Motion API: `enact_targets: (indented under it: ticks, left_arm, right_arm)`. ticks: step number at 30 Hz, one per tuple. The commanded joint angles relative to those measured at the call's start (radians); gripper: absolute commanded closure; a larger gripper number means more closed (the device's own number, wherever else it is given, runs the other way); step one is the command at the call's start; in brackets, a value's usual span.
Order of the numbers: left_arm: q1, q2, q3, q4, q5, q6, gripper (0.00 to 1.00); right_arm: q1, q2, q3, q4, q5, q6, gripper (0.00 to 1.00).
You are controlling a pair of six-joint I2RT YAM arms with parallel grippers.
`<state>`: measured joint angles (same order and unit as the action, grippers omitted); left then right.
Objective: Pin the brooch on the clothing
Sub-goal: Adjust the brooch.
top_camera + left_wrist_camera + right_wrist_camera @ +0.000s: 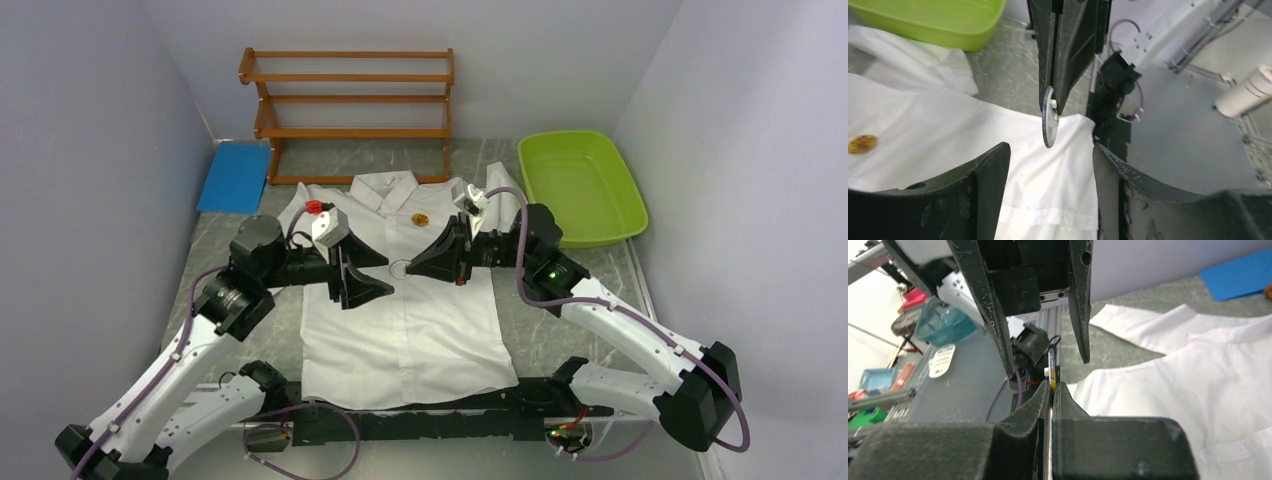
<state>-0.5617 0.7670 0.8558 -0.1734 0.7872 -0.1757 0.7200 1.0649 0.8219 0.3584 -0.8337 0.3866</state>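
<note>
Pinching a thin round brooch (pixel 1049 122) by its upper edge, the right end effector (pixel 412 268) is closed on it. Left wrist view gives the clearest look: the disc hangs edge-on from the closed black tips, a small white nub on one face, white cloth behind it. It does not touch the cloth. Top view shows the brooch only as a pale ring between the two end effectors, over the front of the shirt (pixel 410 335) near the button line. Right wrist view shows just a sliver of it, with a yellow streak, rising from between the pressed tips. The left end effector (pixel 370 282) is open and grips nothing. The right wrist view shows its fingers (pixel 993 320) facing the brooch and well apart. Shirt lies flat on the counter (pixel 560 320), neck end farthest from the arm bases. A gold disc (pixel 421 216) sits on the chest, apart from both end effectors; the left wrist view also shows it, the right wrist view does not. Only the top view shows the whole layout: green tub (pixel 582 185) far right, wooden rack (pixel 350 100) at the back, blue mat (pixel 235 175) far left.
</note>
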Motion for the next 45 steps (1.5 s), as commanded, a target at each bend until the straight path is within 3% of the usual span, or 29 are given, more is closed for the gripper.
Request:
enact_targets:
  ticks: [1,8,15,24,28,31,32,35,38,41,45]
  left_arm:
    - [0.002,0.059,0.050,-0.083,0.190,0.055,0.37]
    - [0.002,0.071,0.030,-0.014,0.211,0.020,0.51]
    - [0.002,0.095,0.017,0.046,0.227,-0.018,0.57]
    - [0.001,0.164,0.048,-0.040,0.205,0.058,0.66]
    - [0.000,0.175,0.051,-0.040,0.208,0.076,0.80]
    - [0.001,0.181,0.049,-0.023,0.223,0.073,0.97]
    - [0.001,0.180,0.048,-0.016,0.222,0.068,0.97]
    - [0.001,0.164,0.026,0.038,0.186,0.020,0.97]
    - [0.000,0.115,-0.028,0.146,0.130,-0.042,0.97]
    - [0.001,0.057,-0.082,0.234,0.047,-0.068,0.97]
    - [0.000,0.001,-0.151,0.386,-0.010,-0.128,0.97]
  right_arm:
    - [-0.008,0.006,0.088,-0.212,-0.129,-0.124,1.00]
    - [-0.008,0.022,0.109,-0.250,-0.159,-0.136,1.00]
    - [-0.007,0.036,0.128,-0.297,-0.142,-0.170,1.00]
    - [-0.007,0.033,0.127,-0.289,-0.129,-0.165,1.00]
    - [-0.007,0.037,0.127,-0.288,-0.129,-0.166,1.00]
    - [-0.007,0.037,0.131,-0.300,-0.112,-0.168,1.00]
    - [-0.007,0.034,0.127,-0.297,-0.096,-0.163,0.96]
    - [-0.007,-0.001,0.084,-0.227,-0.034,-0.117,0.60]
    - [-0.007,-0.061,-0.010,-0.069,0.028,-0.036,0.36]
    - [-0.008,-0.105,-0.102,0.102,0.089,0.065,0.28]
    - [-0.008,-0.105,-0.209,0.371,0.135,0.228,0.31]
